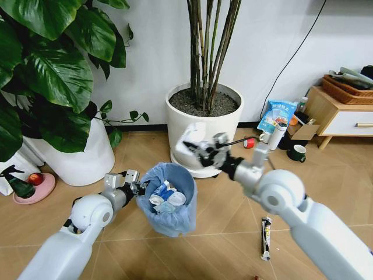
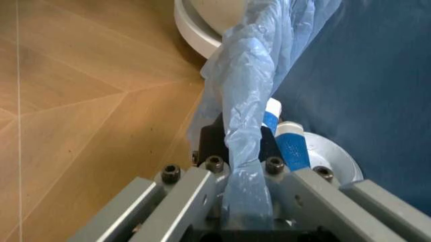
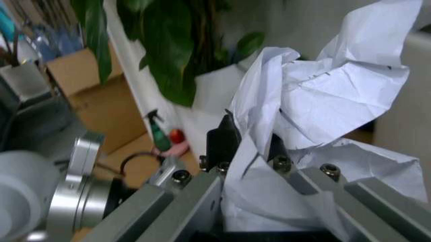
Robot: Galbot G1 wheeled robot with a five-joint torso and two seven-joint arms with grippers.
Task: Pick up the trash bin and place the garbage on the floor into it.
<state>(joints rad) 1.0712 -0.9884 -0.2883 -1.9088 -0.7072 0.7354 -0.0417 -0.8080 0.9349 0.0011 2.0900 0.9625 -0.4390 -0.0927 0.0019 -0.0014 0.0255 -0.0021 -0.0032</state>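
On herringbone floor, white pots

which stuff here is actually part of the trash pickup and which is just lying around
Part of the job:
- trash bin, rim clamped by left end effector
- crumpled white paper in right end effector
- thin wrapper on the floor

Lying about:
- white plant pot
- green spray bottle
- dark mug

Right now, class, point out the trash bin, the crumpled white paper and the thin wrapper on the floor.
trash bin (image 1: 185, 220), head view, on its blue bag's outer side.
crumpled white paper (image 3: 336, 106), right wrist view, on its creased middle.
thin wrapper (image 1: 266, 238), head view, on its mid-length.
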